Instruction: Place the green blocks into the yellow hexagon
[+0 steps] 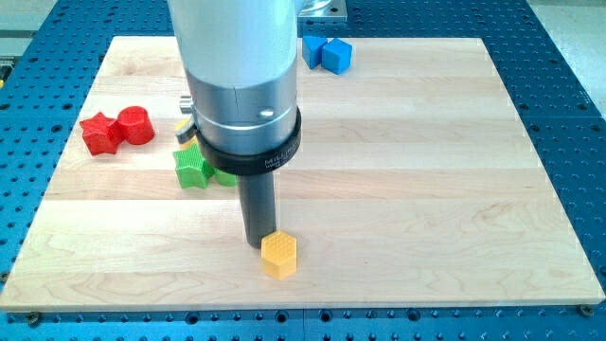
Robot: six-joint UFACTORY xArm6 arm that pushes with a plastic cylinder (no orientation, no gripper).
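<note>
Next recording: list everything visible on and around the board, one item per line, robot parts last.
yellow hexagon: one, yellow, low centre of the board.
green blocks: at least two, green, left of centre; one is star-shaped, the other is partly hidden behind the arm.
red blocks: two, red, touching, near the board's left edge; the left one is star-shaped, the right one rounded.
blue blocks: two, blue, touching, at the board's top edge.
yellow block: one, yellow, mostly hidden by the arm, above the green blocks.
wooden board: one, light wood, on a blue perforated table.
arm: one, grey, upper centre.
my tip: one, dark, just upper left of the yellow hexagon; contact unclear.
</note>
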